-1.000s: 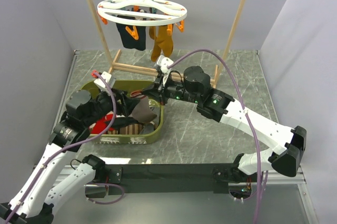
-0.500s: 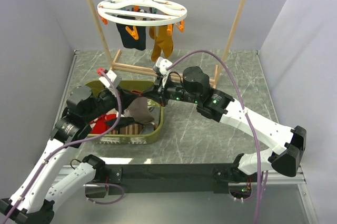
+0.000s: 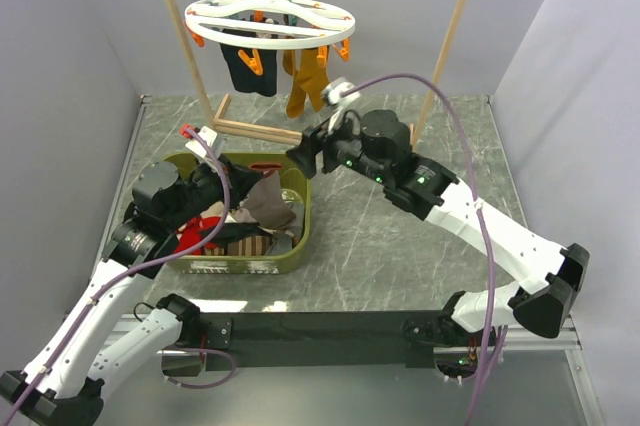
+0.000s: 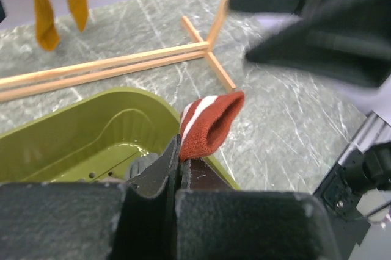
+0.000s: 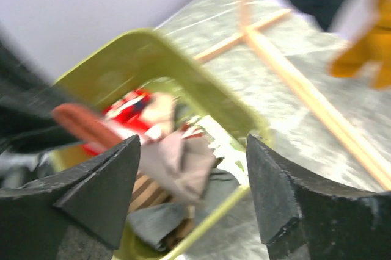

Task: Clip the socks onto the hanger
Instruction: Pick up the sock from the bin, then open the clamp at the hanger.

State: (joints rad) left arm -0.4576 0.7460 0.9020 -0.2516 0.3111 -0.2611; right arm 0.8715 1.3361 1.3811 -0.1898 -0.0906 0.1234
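A taupe sock [image 3: 268, 202] hangs over the green basket [image 3: 297, 238]. My left gripper [image 4: 178, 157] is shut on its dark red, white-striped cuff [image 4: 209, 124], which sticks up between the jaws. In the top view the left gripper [image 3: 238, 190] hangs over the basket at the sock's upper end. My right gripper [image 3: 304, 157] hovers open above the basket's far right corner, apart from the sock. Its wrist view shows nothing between the fingers of the right gripper [image 5: 195, 177], with the taupe sock [image 5: 183, 163] below. The white oval hanger [image 3: 270, 18] with orange clips hangs from the wooden rack.
A dark navy sock [image 3: 250, 66] and mustard socks [image 3: 308, 84] hang clipped to the hanger. The rack's wooden foot bars [image 3: 250, 130] lie just behind the basket. Red, striped and grey clothes [image 3: 225, 238] fill the basket. Grey walls close both sides.
My left gripper has shut on the sock's cuff. My right gripper has opened, let the sock go and moved to the right, away from the basket.
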